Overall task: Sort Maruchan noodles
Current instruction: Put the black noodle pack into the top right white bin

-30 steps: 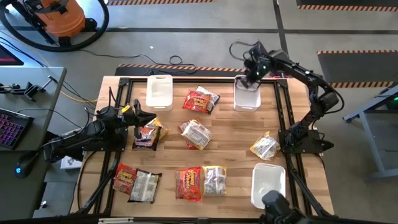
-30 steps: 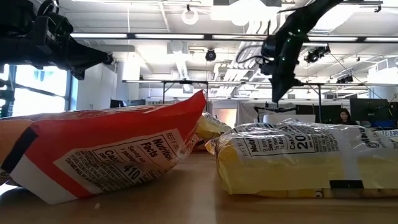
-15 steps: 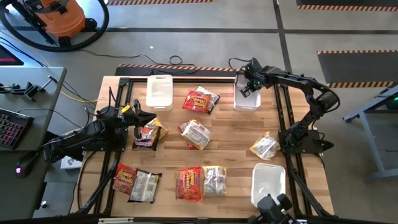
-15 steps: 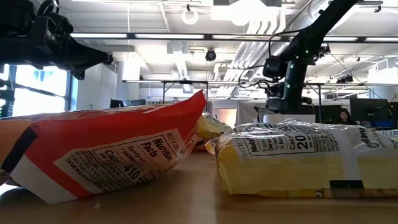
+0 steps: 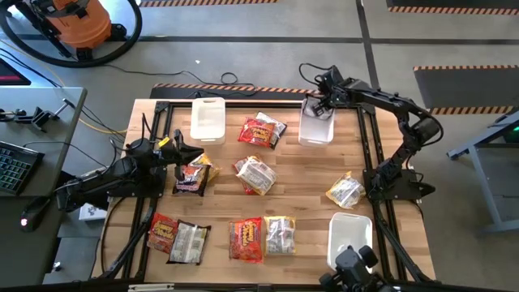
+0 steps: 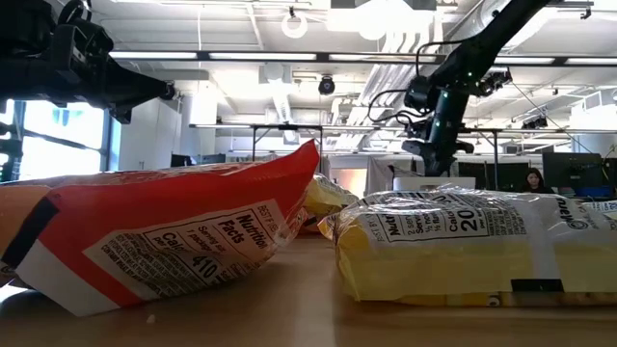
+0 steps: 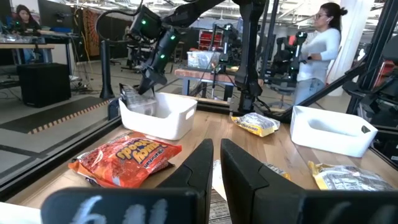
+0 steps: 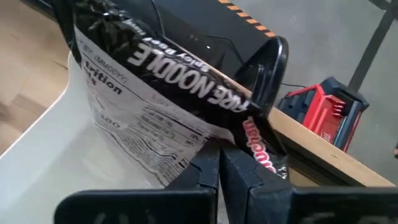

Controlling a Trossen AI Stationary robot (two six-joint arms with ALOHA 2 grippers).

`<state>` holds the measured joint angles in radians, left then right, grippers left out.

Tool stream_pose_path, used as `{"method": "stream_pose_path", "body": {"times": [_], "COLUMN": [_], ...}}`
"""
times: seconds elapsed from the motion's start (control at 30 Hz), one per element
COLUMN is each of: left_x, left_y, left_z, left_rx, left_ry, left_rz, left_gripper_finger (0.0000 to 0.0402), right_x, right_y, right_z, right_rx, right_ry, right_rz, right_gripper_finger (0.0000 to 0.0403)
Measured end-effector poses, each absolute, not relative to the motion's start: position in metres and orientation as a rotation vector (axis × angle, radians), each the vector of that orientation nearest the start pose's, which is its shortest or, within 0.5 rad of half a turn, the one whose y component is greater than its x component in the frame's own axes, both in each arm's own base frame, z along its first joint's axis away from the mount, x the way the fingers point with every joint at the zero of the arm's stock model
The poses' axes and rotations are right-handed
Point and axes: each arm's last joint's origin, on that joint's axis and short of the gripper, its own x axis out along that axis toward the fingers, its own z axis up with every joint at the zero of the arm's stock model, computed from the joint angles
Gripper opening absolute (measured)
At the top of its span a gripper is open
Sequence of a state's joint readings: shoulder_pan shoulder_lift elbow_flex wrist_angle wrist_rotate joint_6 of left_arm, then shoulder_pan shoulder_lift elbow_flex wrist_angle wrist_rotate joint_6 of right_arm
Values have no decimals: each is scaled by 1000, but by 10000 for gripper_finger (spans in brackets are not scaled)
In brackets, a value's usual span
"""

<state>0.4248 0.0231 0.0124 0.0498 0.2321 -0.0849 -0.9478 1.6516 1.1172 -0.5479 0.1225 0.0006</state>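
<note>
Wooden bench (image 5: 300, 174) with a black frame stands on a grey shop floor; an orange vacuum (image 5: 77, 20) sits beyond its far left corner and a keyboard desk (image 5: 16, 162) lies to the left.

Right gripper (image 5: 318, 104) is at the far edge of the bench, over the far rim of a white bin (image 5: 316, 127). Its jaws are closed on the edge of a dark brown-silver packet (image 8: 155, 118), which hangs down into that bin; the right wrist view shows the packet's printed face against the bin's white inner wall.

Left gripper (image 5: 188, 156) is held raised at the left side of the bench, jaws nearly together with only a thin gap between them, holding nothing. It is above and just beside a dark packet (image 5: 193, 176) lying on the bench.

A second white bin (image 5: 208, 119) stands at the far left, a third (image 5: 350, 239) at the near right.

Remaining Maruchan noodles lie loose on the bench:
- red-orange packet (image 5: 261, 130) between the two far bins;
- pale packet (image 5: 255, 174) at centre;
- yellow packet (image 5: 345, 191) at right;
- red packet (image 5: 163, 233) beside a silver packet (image 5: 189, 242), near left;
- red packet (image 5: 246, 239) touching a yellow-white packet (image 5: 280, 234), near centre.

A person (image 7: 317, 46) stands in the room beyond the bench.
</note>
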Motion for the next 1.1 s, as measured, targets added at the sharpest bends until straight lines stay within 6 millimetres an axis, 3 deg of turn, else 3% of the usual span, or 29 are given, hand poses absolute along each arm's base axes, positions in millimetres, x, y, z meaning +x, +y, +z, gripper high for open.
{"method": "stream_pose_path", "body": {"times": [0.37,0.7,0.8,0.93,1.1], "left_x": [92,92,92,92,92], "left_y": [34,34,34,34,34], "left_z": [171,171,171,171,171], "left_rx": [-72,-72,-72,-72,-72], "left_ry": [-45,-45,-45,-45,-45], "left_rz": [191,191,191,191,191], "left_gripper_finger": [23,23,23,23,23], "right_x": [191,197,199,200,192], "right_y": [-269,-269,-256,-239,-241], "right_z": [210,252,245,215,187], "right_rx": [409,381,465,519,497], "right_ry": [1038,983,1037,1112,1139], "right_rz": [-931,-843,-708,-607,-773], "right_gripper_finger": [0,0,0,0,0]}}
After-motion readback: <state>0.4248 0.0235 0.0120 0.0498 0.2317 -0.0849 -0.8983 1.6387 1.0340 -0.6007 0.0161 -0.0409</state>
